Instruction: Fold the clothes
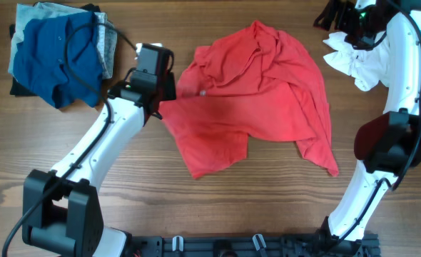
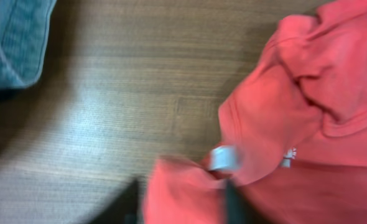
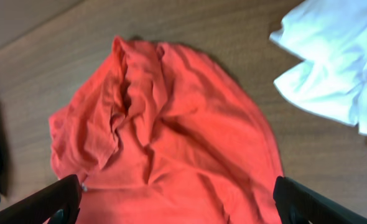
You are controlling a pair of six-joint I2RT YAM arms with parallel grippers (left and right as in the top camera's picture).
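Note:
The red T-shirt point(image 1: 253, 100) lies crumpled in the middle of the table, its white neck label point(image 2: 222, 157) showing in the left wrist view. My left gripper point(image 1: 160, 89) is at the shirt's left edge. A bunch of red fabric point(image 2: 183, 193) fills the gap between its two dark fingers point(image 2: 233, 199), and blur hides whether they pinch it. My right gripper point(image 3: 183, 205) hangs open and wide above the shirt point(image 3: 171, 137), holding nothing. A white garment point(image 1: 357, 64) lies bunched at the far right.
A pile of blue and grey clothes point(image 1: 57, 57) sits at the back left, close to the left arm. The right arm point(image 1: 396, 135) stands along the right edge, beside the white garment point(image 3: 333, 62). Bare wooden tabletop point(image 1: 282, 207) shows in front of the shirt.

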